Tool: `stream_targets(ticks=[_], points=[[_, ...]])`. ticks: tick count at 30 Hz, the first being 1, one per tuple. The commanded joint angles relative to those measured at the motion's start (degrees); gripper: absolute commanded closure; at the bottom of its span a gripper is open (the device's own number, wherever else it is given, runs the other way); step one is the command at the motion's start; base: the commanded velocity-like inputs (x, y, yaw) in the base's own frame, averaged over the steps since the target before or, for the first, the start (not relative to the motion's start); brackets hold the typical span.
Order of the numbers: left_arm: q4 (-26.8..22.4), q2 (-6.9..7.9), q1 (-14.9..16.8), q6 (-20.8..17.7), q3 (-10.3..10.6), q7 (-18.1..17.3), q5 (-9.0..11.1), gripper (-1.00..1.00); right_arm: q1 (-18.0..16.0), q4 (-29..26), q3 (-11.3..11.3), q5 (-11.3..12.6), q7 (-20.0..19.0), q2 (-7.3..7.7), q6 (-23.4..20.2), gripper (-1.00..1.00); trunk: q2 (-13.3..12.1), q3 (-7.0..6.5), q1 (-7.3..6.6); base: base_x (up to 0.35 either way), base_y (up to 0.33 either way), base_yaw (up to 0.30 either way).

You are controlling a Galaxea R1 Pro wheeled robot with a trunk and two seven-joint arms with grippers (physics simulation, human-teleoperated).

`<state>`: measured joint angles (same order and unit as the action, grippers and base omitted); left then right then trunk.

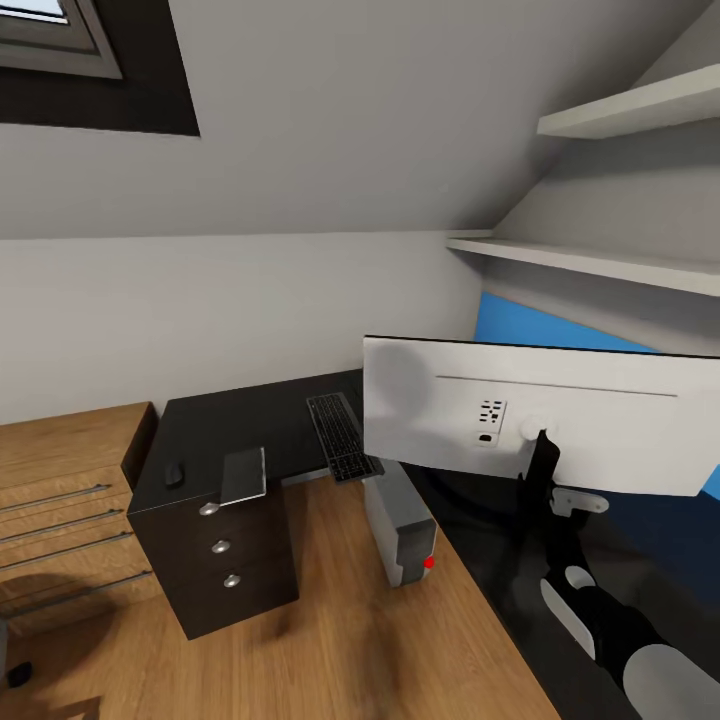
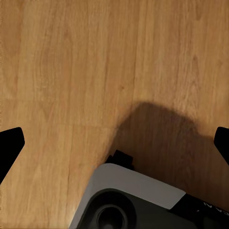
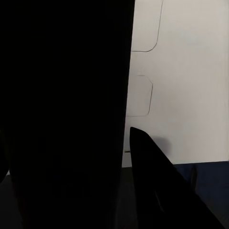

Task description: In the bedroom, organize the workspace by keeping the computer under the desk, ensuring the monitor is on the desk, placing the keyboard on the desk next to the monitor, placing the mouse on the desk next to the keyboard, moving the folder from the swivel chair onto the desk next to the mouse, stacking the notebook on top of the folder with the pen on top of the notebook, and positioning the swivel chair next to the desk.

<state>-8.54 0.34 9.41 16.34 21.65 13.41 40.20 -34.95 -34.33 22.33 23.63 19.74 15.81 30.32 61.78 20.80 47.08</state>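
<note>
Four items looked roughly placed when we checked. The monitor (image 1: 600, 425) stood over the desk (image 1: 250, 430) near its inner corner, white back toward us, base hidden by the arm. The keyboard (image 1: 340, 438) lay beside it, its near end overhanging the desk's front edge. The mouse (image 1: 174, 474) sat toward the desk's left end, and the notebook (image 1: 243, 476) lay at the front edge next to it. The computer (image 1: 400, 525) stood on the floor (image 1: 330, 620) at the desk's inner corner, only partly underneath.

Left to do, as we judged it: folder, pen, chair, then the stack.

The right gripper (image 1: 543, 455) was at the monitor's stand. One of its fingers (image 3: 157, 191) lay against the white back, but the wrist picture was mostly black, so we couldn't tell if it was clamped. The left gripper (image 2: 114, 143) hung spread wide over bare floor, holding nothing.

Containers: the drawer unit (image 1: 225, 565) under the desk's left end had all three drawers closed, so we couldn't see the contents.
</note>
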Motion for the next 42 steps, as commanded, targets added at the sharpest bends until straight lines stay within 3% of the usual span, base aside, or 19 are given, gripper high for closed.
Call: stream_targets(ticks=[1, 42], points=[[-0.07, 0.06, 0.02, 0.10, 0.50, 0.37, 0.31, -1.00, -0.04, 0.04, 0.61, 0.80, 0.30, 0.09, 0.27, 1.00, 0.04, 0.07, 0.00, 0.000, 0.000, 0.000], [-0.08, 0.72, 0.02, 0.10, 0.41, 0.39, 0.49, -1.00, -0.03, 0.05, 0.61, 0.80, 0.21, 0.18, 0.97, 1.00, 0.04, 0.07, 0.00, 0.000, 0.000, 0.000]])
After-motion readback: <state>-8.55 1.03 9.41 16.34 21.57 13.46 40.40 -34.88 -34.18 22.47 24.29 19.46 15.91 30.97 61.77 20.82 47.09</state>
